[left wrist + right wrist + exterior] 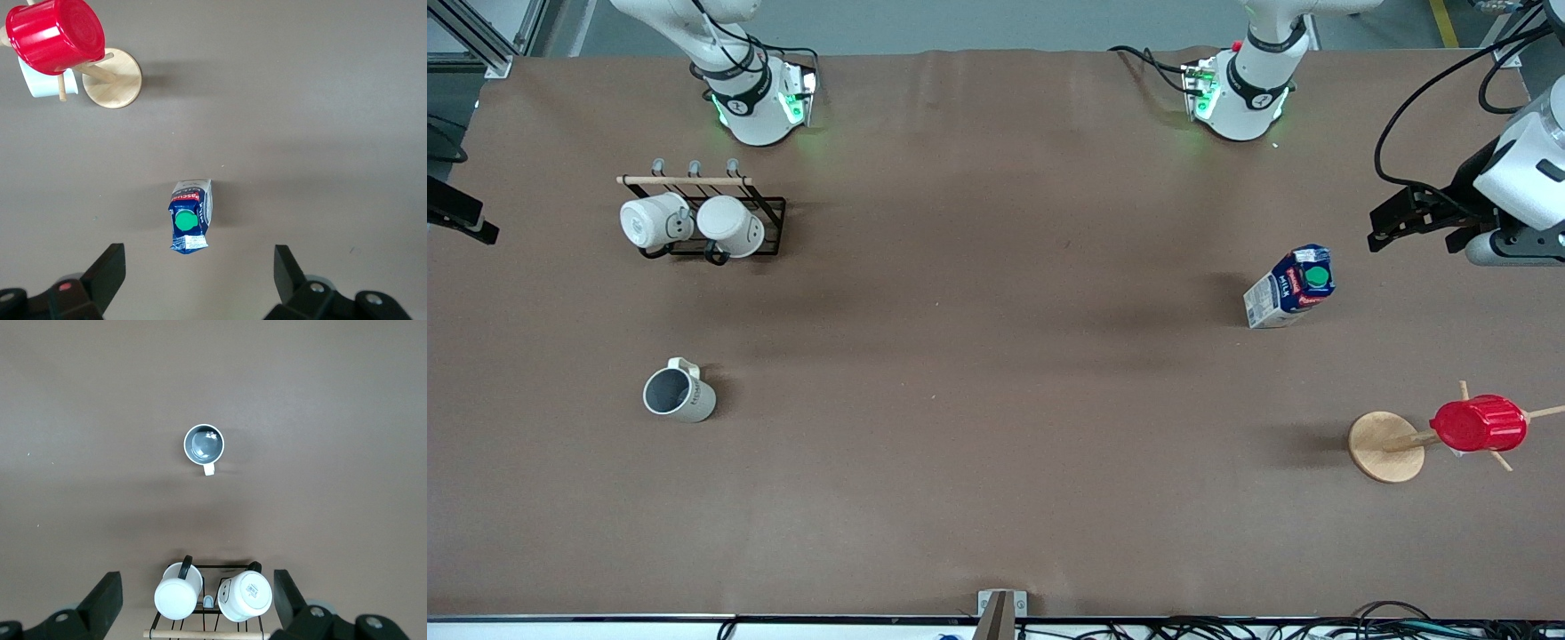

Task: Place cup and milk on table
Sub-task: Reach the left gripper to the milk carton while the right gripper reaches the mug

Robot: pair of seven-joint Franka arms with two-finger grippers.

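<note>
Cup (679, 395): it stands up on the counter (996, 400), near my right arm's end, so my job here looks done
Milk (1291, 286): it stands up too, near my left arm's end
Left gripper (200, 283): wide open, high over the milk, holding nothing
Right gripper (198, 607): wide open, over the mug rack (210, 600)

Table (996, 400): matte brown covering, plain, no pattern.
Cup (679, 392): pale grey-white outside, darker grey inside, tiny dark lettering on side.
Milk carton (1289, 287): blue and white, round green cap, red band.
Two mugs (694, 224): cream-white, on black wire rack (769, 233) with light wooden bar.
Ribbed cup (1479, 423): glossy red, on pale wooden stand with round disc base (1385, 447).
Left gripper (200, 280), right gripper (198, 600): black fingers.
</note>
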